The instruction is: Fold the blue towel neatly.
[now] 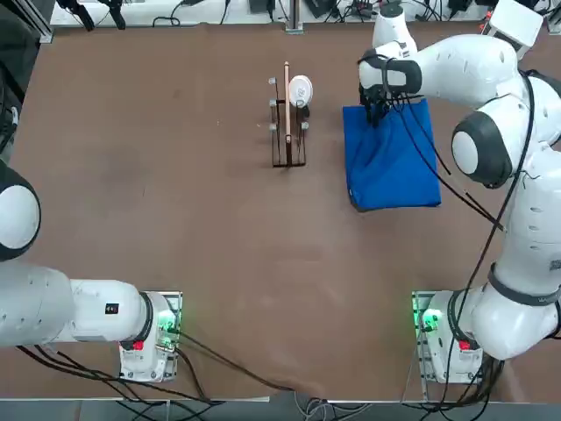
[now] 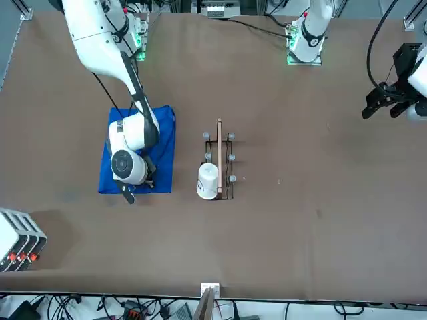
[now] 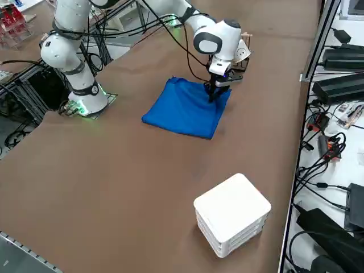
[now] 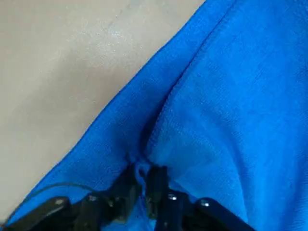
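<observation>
The blue towel (image 1: 396, 171) lies on the brown table on my right side, its surface a little rumpled. My right gripper (image 1: 375, 114) is down at the towel's far edge, near the corner closest to the rack. In the right wrist view the two black fingertips (image 4: 157, 179) are pinched together on a raised ridge of the towel (image 4: 240, 96), so the gripper (image 4: 143, 175) is shut on the cloth. The right side view shows the gripper (image 3: 213, 96) pressing into the towel (image 3: 182, 111) at that same edge. The arm covers much of the towel (image 2: 167, 133) in the front view.
A small dark wire rack (image 1: 287, 136) with a wooden dowel and a white cup (image 1: 300, 89) stands just left of the towel. A white stacked box (image 3: 232, 215) sits past the towel at the table's far right corner. Cables hang off the table's right edge.
</observation>
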